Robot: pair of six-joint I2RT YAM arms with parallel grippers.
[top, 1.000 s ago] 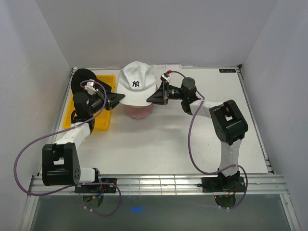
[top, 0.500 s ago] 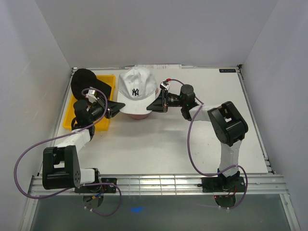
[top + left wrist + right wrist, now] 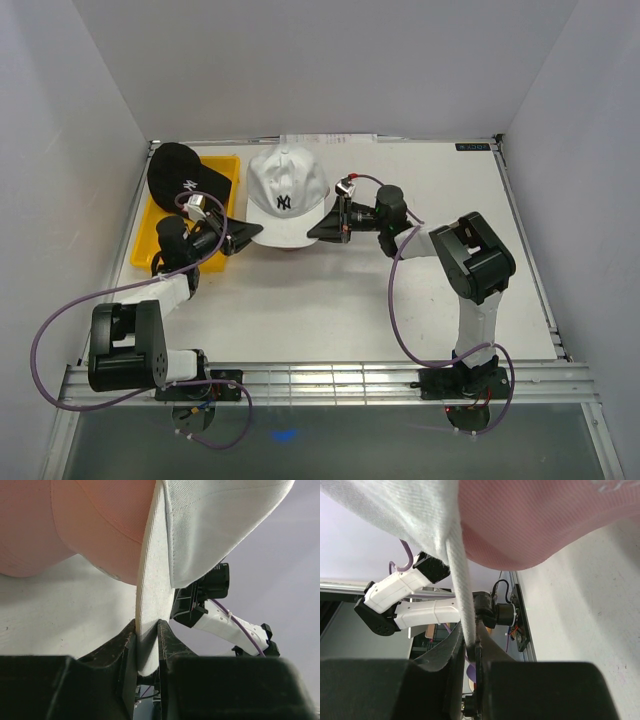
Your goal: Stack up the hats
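White walls (image 3: 320,60) close in a pale worktop (image 3: 420,300). On it, the left tool (image 3: 146,630) is nipped onto a white cap (image 3: 285,195) at the rim facing the worktop's left edge, with only the fabric's thickness parting its two fingers. The right tool (image 3: 468,640) is closed almost fully on the opposite rim of the same cap, thin fabric caught between its fingers. Held from both sides, the white cap, marked with a black NY logo, sits over a pink cap (image 3: 90,525) near the middle of the far edge. The pink crown and brim show beneath it. A black cap (image 3: 178,172) lies in a yellow tray (image 3: 143,252) at the far left corner.
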